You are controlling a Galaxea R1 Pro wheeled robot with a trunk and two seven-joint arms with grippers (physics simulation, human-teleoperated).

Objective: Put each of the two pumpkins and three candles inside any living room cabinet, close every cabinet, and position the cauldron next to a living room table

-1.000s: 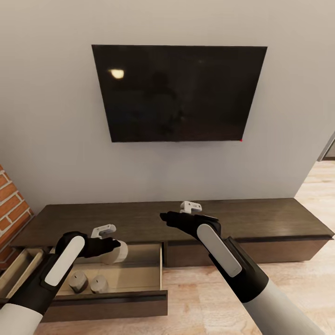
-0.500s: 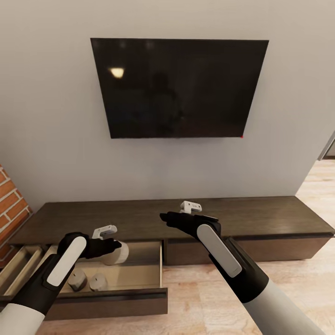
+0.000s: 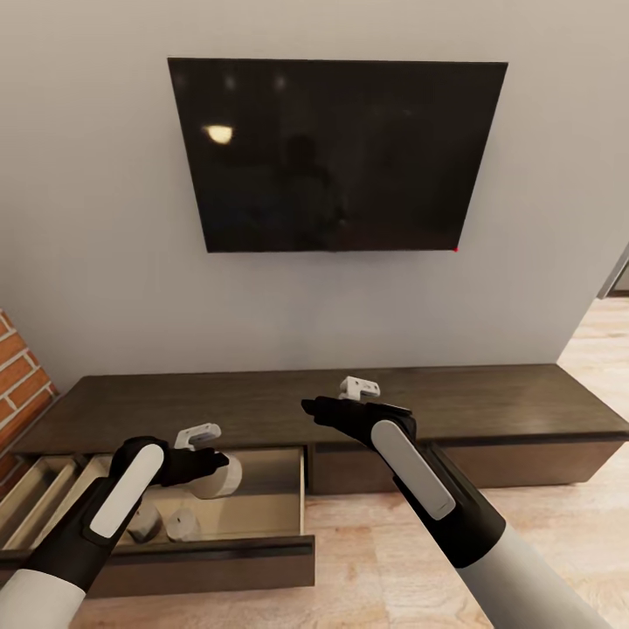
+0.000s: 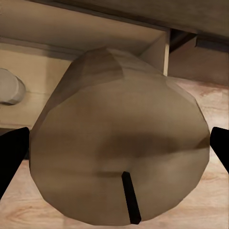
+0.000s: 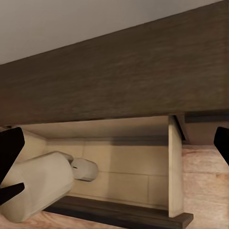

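The cabinet (image 3: 262,406) is a long, low dark-brown console under the TV. One of its drawers (image 3: 262,511) stands pulled out at the left. My left gripper (image 3: 218,463) is shut on a cream candle (image 3: 223,479) held above this drawer. In the left wrist view the held candle (image 4: 119,148) sits between the fingers. Two more candles (image 3: 182,524) lie on the drawer floor, one (image 3: 144,522) partly behind my left arm. My right gripper (image 3: 311,409) hovers open over the cabinet top with nothing in it. The pumpkins and the cauldron are out of view.
A second drawer (image 3: 35,498) is open at the far left, beside a brick wall (image 3: 17,384). A black TV (image 3: 336,153) hangs on the grey wall. Pale wood floor (image 3: 542,507) runs in front of the cabinet.
The whole picture has shifted slightly, so the camera moved. Both arms keep their poses, and the left gripper still holds the candle over the open drawer.
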